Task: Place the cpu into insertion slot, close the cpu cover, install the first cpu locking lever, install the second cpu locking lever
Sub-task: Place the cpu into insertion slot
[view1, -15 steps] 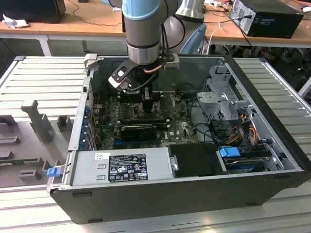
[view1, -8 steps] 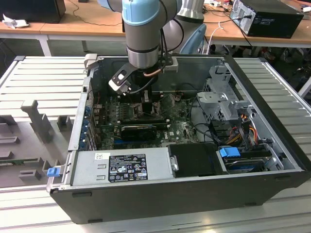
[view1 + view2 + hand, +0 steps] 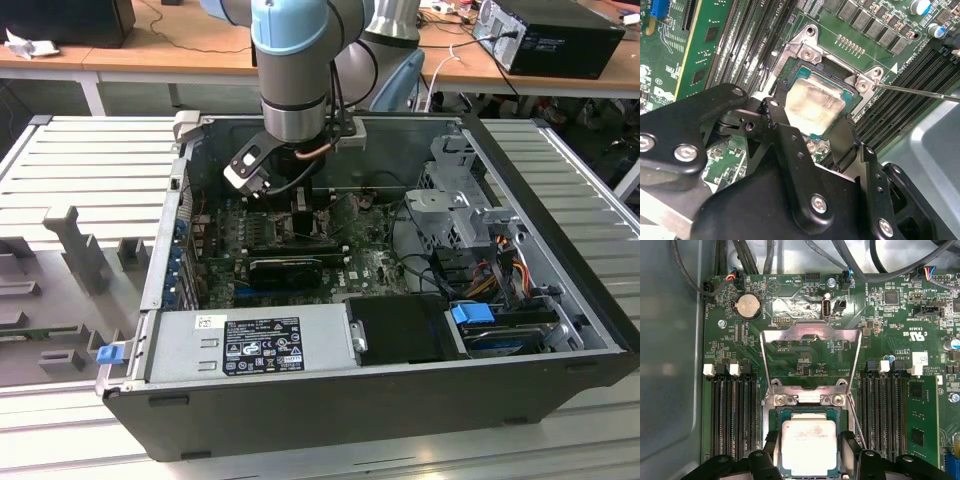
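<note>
The cpu (image 3: 809,447) lies within the insertion slot (image 3: 809,410), silver top upward, with its green rim inside the black frame; in the second wrist view it (image 3: 815,107) appears close to level, though full seating cannot be confirmed. The gripper (image 3: 810,442) straddles the chip, and its fingers (image 3: 771,450) are open on two opposite sides of the cpu, the pads not gripping it. The cpu cover (image 3: 810,332) stands swung open beyond the slot, its window showing the circuit board (image 3: 880,315) behind. A thin locking lever (image 3: 920,92) runs out from a corner of the socket bracket, just beside one finger. Rows of memory slots (image 3: 732,415) flank the socket on both sides. In the exterior view the arm reaches down into the open computer case (image 3: 400,400).

Hazards, as a judgement:
- If the chip sits slightly tilted or offset, downward pressure can bend the contact field.
- If the pads knock the chip, it can shift or lift out of the frame.
- The fingers sit close to the socket frame, so any sideways motion can scrape it.
- The lever lies near enough to one finger to be caught.
- The open cover can fall onto the fingers if jarred.
</note>
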Motion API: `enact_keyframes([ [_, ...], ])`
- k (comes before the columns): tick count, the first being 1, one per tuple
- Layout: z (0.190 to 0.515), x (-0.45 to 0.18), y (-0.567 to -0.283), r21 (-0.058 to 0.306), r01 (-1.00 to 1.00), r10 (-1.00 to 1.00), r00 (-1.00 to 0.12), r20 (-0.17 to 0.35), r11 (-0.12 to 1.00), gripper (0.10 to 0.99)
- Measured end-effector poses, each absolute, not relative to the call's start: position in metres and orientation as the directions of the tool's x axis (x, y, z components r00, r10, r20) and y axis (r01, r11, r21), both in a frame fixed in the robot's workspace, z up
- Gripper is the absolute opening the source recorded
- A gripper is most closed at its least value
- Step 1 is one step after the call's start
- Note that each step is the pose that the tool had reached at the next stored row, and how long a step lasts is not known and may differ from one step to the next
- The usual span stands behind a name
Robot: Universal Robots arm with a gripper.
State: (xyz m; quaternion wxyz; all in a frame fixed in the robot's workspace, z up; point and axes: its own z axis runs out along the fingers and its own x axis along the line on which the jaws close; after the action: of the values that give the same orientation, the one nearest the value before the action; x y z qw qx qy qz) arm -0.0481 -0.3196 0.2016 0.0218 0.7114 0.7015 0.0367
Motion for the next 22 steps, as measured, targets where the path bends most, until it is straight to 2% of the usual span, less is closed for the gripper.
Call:
enact_keyframes([
  [12,0.214,-0.048,-0.32,0.082,0.997,1.0,0.013,0.022,-0.015,0.588],
  [13,0.215,-0.048,-0.32,0.082,0.997,1.0,0.013,0.022,-0.015,0.455],
  [17,0.216,-0.048,-0.32,0.082,0.996,1.0,0.014,0.022,-0.016,0.216],
  [18,0.217,-0.048,-0.32,0.082,0.996,1.0,0.014,0.021,-0.016,0.216],
  [19,0.218,-0.048,-0.32,0.082,0.996,1.0,0.014,0.022,-0.016,0.106],
  [22,0.219,-0.048,-0.32,0.082,0.996,1.0,0.014,0.022,-0.016,0.106],
])
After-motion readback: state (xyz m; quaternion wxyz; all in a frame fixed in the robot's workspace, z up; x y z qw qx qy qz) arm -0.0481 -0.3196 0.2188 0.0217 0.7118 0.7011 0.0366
